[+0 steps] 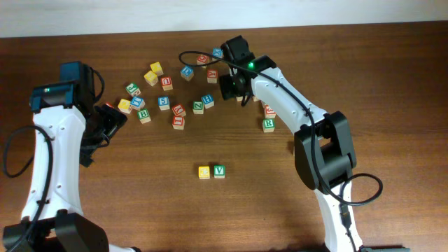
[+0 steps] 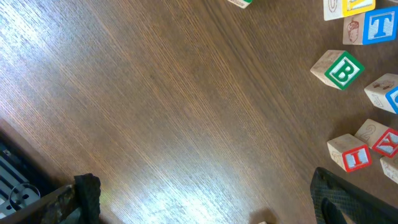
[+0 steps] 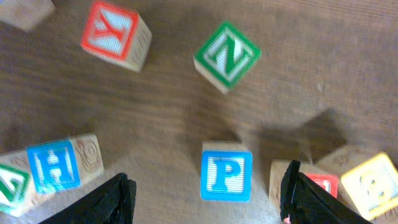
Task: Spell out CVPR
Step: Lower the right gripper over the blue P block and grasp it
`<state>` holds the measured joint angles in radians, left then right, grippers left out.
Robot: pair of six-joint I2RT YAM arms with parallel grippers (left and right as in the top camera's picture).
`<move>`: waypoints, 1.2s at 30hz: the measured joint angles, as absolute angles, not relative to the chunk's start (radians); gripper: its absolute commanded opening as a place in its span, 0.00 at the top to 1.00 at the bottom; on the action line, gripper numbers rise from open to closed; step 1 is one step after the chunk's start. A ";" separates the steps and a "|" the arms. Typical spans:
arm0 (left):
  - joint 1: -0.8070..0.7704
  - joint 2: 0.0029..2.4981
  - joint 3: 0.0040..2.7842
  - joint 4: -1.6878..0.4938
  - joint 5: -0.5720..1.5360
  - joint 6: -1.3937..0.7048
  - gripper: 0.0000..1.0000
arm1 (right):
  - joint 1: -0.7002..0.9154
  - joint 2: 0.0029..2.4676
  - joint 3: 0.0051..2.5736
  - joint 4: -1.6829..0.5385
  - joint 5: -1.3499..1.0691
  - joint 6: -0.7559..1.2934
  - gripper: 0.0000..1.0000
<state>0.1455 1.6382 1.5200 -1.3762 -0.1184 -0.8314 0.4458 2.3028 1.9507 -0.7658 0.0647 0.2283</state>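
From overhead, the bench (image 1: pixel 140 210) is dark brown wood with a fine straight grain. Two small wooden cubes sit just apart, side by side near its middle: a yellow C block (image 1: pixel 204 171) on the left and a green V block (image 1: pixel 219 171) on the right. A loose scatter of similar lettered cubes lies toward the far edge. The right pincer (image 1: pixel 232 85) hangs over that scatter, and the left pincer (image 1: pixel 112 120) is beside its left end.

In the left wrist view, the left pincer (image 2: pixel 202 186) gapes wide over bare wood and grips nothing. To its right lie a green B block (image 2: pixel 341 70) and a blue T block (image 2: pixel 377 27).

The right wrist view is slightly blurred. The right pincer (image 3: pixel 206 186) is spread wide. A blue P block (image 3: pixel 226 175) sits on the bench between its two dark fingers (image 3: pixel 115 199), apart from both. Three other letters read clearly: a green N block (image 3: pixel 226 55), a red Y block (image 3: pixel 115 34) and a blue H block (image 3: pixel 56 165).
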 measured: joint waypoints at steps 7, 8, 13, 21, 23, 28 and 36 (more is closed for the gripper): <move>0.146 1.638 1.520 -1.376 -0.118 -0.831 0.01 | 0.446 2.303 1.932 -0.688 0.068 0.236 0.33; 0.146 1.638 1.520 -1.377 -0.118 -0.831 0.01 | 0.446 2.305 1.925 -0.688 0.068 0.236 0.33; 0.146 1.638 1.520 -1.377 -0.118 -0.831 0.01 | 0.446 2.343 1.921 -0.690 0.068 0.236 0.33; 0.146 1.638 1.520 -1.377 -0.118 -0.831 0.01 | 0.446 2.345 1.911 -0.711 0.091 0.267 0.41; 0.146 1.638 1.520 -1.376 -0.118 -0.831 0.01 | 0.446 2.345 1.910 -0.712 0.094 0.284 0.43; 0.146 1.638 1.520 -1.377 -0.118 -0.831 0.01 | 0.446 2.345 1.905 -0.722 0.097 0.288 0.43; 0.146 1.638 1.520 -1.376 -0.118 -0.831 0.01 | 0.446 2.345 1.866 -0.698 0.134 0.289 0.58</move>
